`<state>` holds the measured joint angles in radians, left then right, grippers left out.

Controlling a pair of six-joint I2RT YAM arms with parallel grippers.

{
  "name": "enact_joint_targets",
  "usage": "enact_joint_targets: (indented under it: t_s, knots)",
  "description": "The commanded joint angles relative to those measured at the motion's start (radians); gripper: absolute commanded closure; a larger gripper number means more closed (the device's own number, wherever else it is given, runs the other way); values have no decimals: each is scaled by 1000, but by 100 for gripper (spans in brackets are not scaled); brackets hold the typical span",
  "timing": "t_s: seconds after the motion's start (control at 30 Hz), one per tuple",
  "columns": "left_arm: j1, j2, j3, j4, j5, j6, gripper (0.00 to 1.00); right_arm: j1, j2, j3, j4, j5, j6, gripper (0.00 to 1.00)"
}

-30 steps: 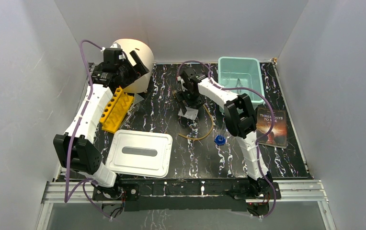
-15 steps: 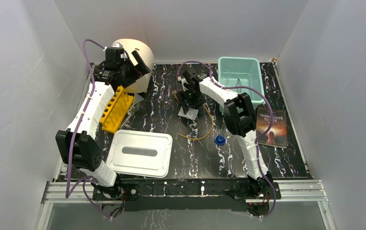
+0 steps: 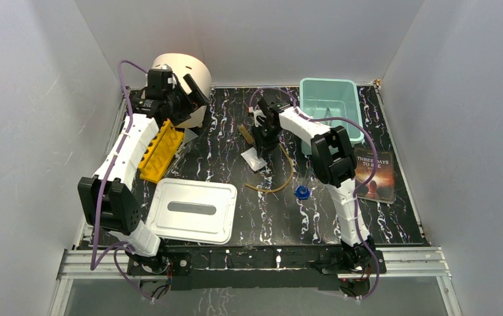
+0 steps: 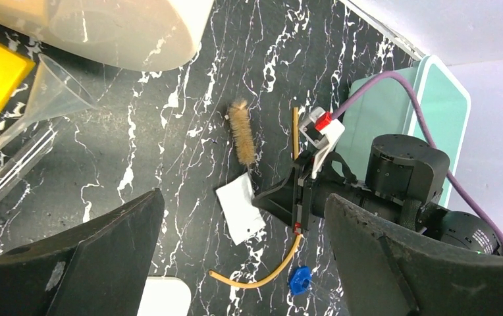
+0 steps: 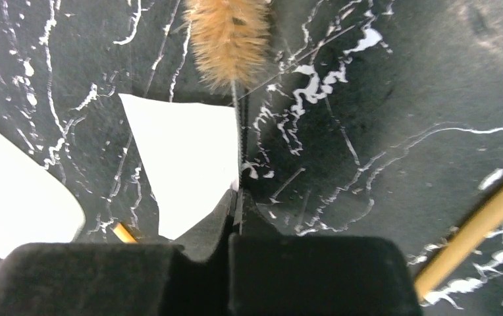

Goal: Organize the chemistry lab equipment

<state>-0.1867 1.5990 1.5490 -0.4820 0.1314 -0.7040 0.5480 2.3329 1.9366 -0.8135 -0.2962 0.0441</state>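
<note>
The sorting looks early, with most of the equipment loose on the desk. The right gripper is pinched shut on the thin wire stem of the brush; the tan bristles point away from it over the dark marble, just past the upper edge of the white packet. The step in hand is, I judge, the pickup of the brush, and carrying it to a resting place is not yet done. The left gripper stands wide with nothing between its fingers, at the far left by the big cream cylinder and beyond the yellow holed rack.

Left to do, as things lie: the white packet sits flat in the middle of the desk; the tan rubber tube curls just on the near side of it; a small blue cap sits beside the tube's bend; a clear funnel lies next to the rack. The teal bin at the far right seems to hold something thin, possibly the tongs, though the view is too faint to be sure; if the bin is where things belong, hardly anything has reached it. A white lid lies at the near left and a dark-covered book at the right; neither looks to be part of the job.
</note>
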Motion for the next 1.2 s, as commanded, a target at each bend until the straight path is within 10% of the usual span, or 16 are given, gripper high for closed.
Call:
enact_joint_targets:
  t_s: [0.0,1.17]
  knots:
    - [3,-37,-55,21,81,-33,9,6,-26,-47,3,-15,18,100]
    - [-61,-30,-596,440,334,-281,16,7,-257,-207,174,-207,242,100]
